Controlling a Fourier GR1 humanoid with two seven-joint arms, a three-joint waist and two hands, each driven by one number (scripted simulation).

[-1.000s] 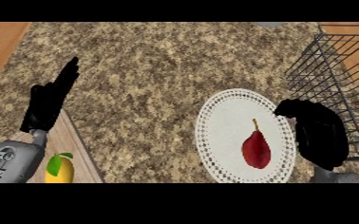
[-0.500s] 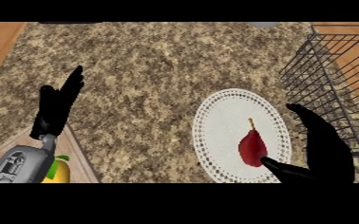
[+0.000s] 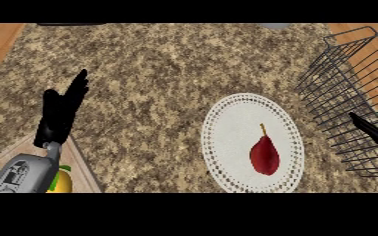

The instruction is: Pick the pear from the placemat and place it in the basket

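The granite counter lies bare across its whole middle and far side, so a hand could cross there freely. On the white placemat only the pear stands, with bare mat all around it, widest on its far and left sides. The wire basket rises just right of the mat, its slanted near wall barring any low, straight sideways path from that side. The right hand shows only as a dark tip against that wall. The left hand rests with fingers straight at the left edge, well apart from the mat
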